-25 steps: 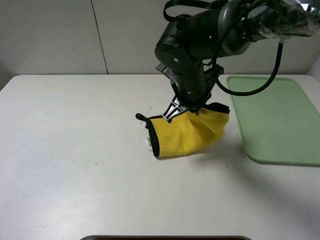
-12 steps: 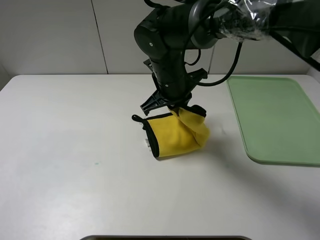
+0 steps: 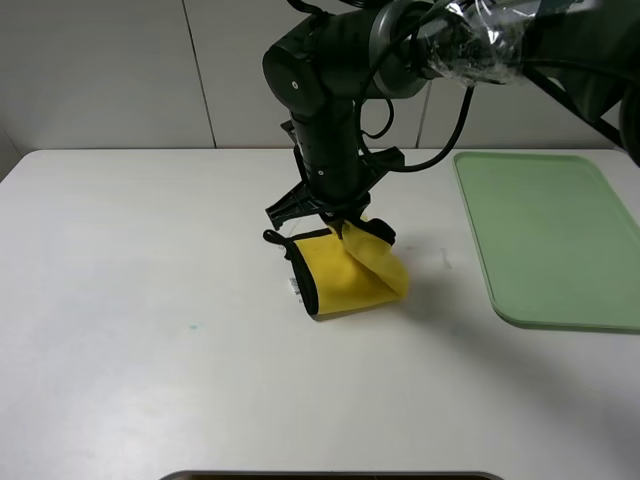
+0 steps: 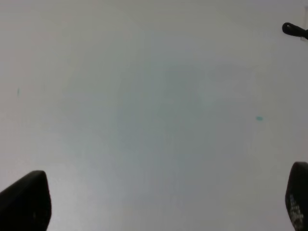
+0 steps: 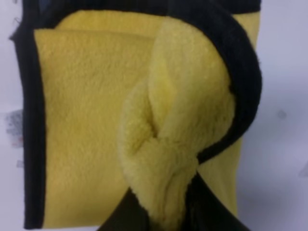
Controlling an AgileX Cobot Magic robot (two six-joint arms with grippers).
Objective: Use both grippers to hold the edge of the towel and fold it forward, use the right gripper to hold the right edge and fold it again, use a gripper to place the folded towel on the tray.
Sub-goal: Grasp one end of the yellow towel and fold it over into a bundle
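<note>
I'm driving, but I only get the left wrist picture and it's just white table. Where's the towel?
Observer: The towel is on the table, left of the tray.
Operator: Is anything holding it?
Observer: Yes, the right hand pinches one edge, lifted and curled over the rest.
Operator: Is any of it on the tray?
Observer: No, there's bare table between the towel and the tray.
</note>
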